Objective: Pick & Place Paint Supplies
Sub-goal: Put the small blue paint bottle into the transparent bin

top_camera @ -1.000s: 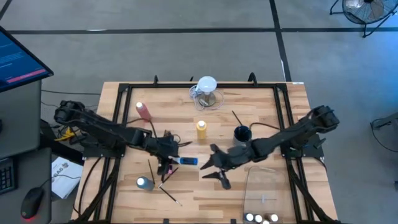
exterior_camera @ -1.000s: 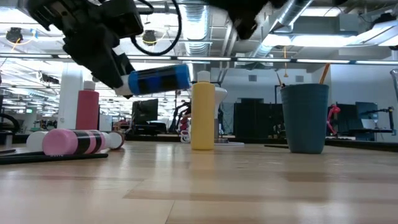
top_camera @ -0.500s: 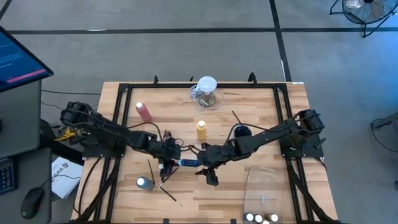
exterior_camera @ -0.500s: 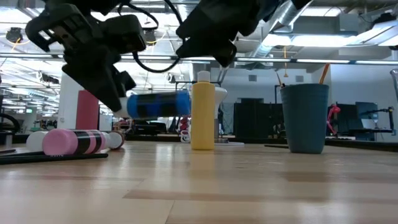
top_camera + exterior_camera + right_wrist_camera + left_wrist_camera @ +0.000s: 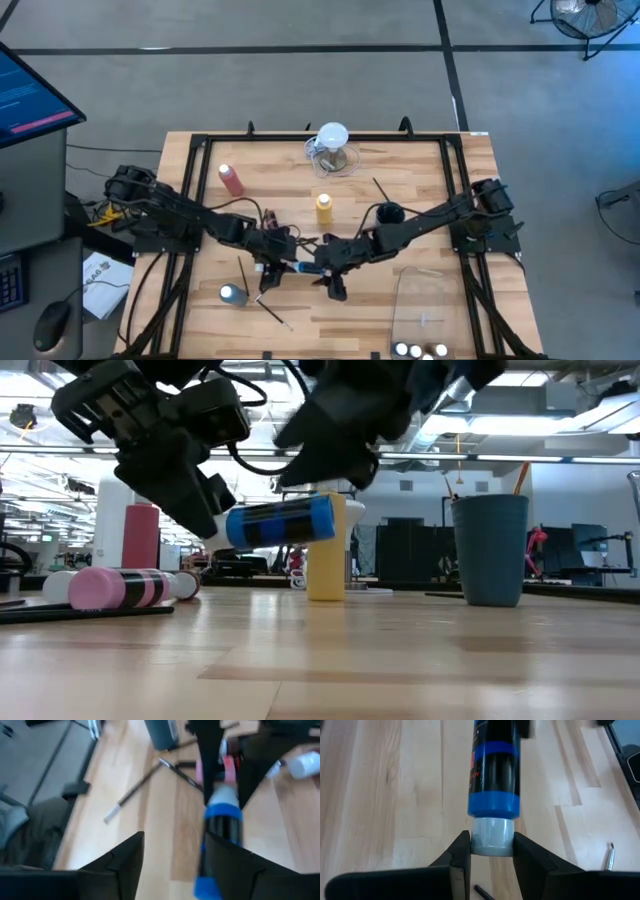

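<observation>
- At the near edge of the desk (image 5: pixel 420 215), three small white-capped paint bottles (image 5: pixel 420 351) stand in a row, just by a clear box (image 5: pixel 425 300).
- A silver-topped bottle (image 5: pixel 232 294) sits near the front on the left side, with two thin dark paintbrushes (image 5: pixel 262 300) lying close by.
- In the middle, the left gripper (image 5: pixel 490 851) holds the blue squeeze bottle (image 5: pixel 280 523) up in the air, off the desk. Its jaws are closed on the bottle's grey cap end, and the bottle lies sideways.
- The right gripper (image 5: pixel 322 267) is at the other end of the blue bottle. Its jaws are spread apart, and the bottle's end shows next to them, not pinched.
- A bit farther back, the yellow squeeze bottle (image 5: pixel 324 208) stands upright, and a dark blue cup (image 5: pixel 490 550) with brushes in it stands off to the right.
- The pink-red squeeze bottle (image 5: pixel 231 179) stands farther back on the left.
- At the far edge sits a small lamp (image 5: pixel 333 148) with a white round head.
</observation>
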`<state>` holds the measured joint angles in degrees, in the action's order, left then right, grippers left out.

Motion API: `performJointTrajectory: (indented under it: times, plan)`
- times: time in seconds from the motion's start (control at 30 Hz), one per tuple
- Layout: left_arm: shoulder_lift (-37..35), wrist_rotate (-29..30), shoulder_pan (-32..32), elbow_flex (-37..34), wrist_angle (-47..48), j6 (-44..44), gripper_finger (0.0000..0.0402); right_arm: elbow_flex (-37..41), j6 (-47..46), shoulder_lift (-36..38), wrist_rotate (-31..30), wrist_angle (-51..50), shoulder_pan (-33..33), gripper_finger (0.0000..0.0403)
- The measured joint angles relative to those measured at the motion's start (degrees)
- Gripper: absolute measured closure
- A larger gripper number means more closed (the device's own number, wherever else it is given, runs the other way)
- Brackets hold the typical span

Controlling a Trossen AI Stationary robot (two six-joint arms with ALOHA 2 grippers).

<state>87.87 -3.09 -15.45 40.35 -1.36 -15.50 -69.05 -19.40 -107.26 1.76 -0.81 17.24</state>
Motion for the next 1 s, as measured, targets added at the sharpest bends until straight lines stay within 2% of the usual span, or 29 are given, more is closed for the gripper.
performJointTrajectory:
  times: [0.23, 1.0]
  plan:
    - [-0.17, 0.0, -0.03, 0.03, -1.23, 0.1, 0.0319, 0.0, -1.12, -1.12, 1.57, 0.05, -0.32, 0.0173]
    - [-0.17, -1.45, -0.97, 0.03, -3.99, 0.54, 0.0319, 0.12, -2.73, -0.83, -0.87, -2.65, -1.29, 0.0173]
